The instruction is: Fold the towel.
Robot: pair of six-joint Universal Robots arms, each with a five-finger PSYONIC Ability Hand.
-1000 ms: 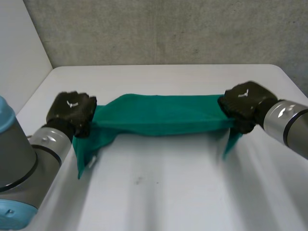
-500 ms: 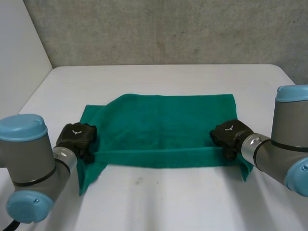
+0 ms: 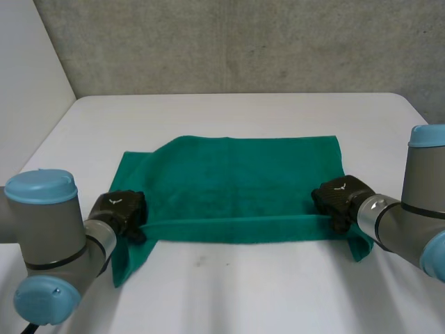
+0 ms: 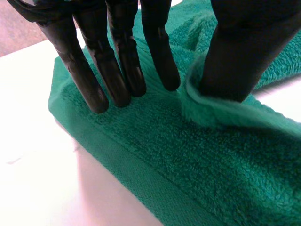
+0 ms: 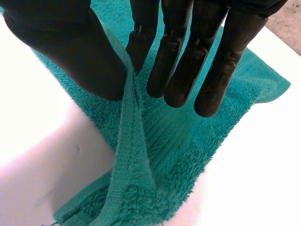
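Green terry towel [image 3: 236, 184], spread flat across the middle of the white table [image 3: 243, 118], long side running left to right. Far edge lies smooth. Near edge is doubled over into a raised ridge that runs straight between the two hands.

Left end: left hand [image 3: 119, 209] sits low on the towel's near left corner, at the start of the ridge. A flap of cloth spills past it toward the table's front. Left wrist view: fingers [image 4: 117, 70] straight and close together, tips resting on the pile. The thumb [image 4: 235, 61] stands a little apart from them. A lip of cloth is bunched up between thumb and nearest finger and loose there.

Right end: right hand [image 3: 338, 195] sits on the towel's near right corner, at the other end of the ridge. A small corner of cloth pokes out beyond it. Right wrist view: fingers straight, side by side, pointing down over the towel. The hemmed edge rises as a thin upright strip between thumb and first finger, pinched there. Rest of that corner lies rumpled on the table below the palm.
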